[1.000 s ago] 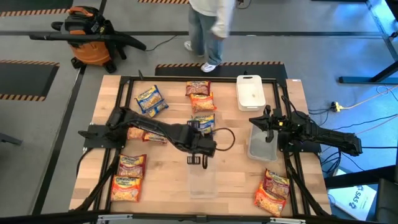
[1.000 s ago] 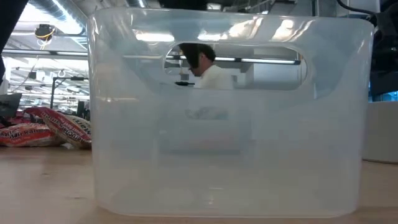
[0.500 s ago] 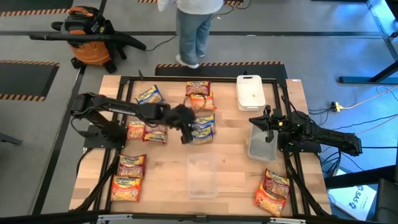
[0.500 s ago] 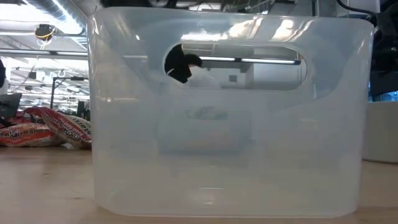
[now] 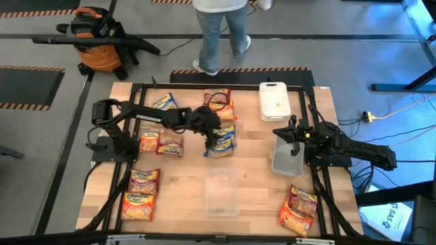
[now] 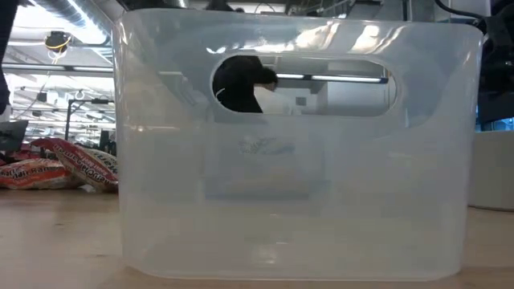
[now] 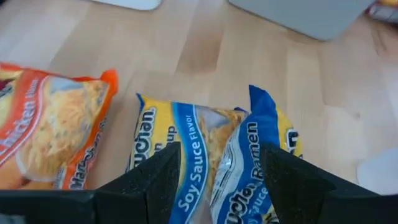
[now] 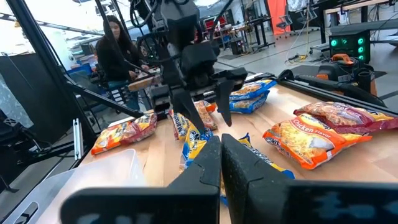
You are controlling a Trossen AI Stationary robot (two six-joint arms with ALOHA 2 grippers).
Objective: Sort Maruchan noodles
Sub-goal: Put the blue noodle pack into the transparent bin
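Now, step: we judge the left gripper (image 7: pixel 214 180), jaws apart, is reaching for a blue packet (image 7: pixel 205 155).
Next: lower, clamp.
Right gripper (image 8: pixel 221 165): jaws together, waiting.

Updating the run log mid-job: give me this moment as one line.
left gripper: open, straddling blue soy sauce packets mid-table | right gripper: shut, idle at clear container | centre container: no packets seen
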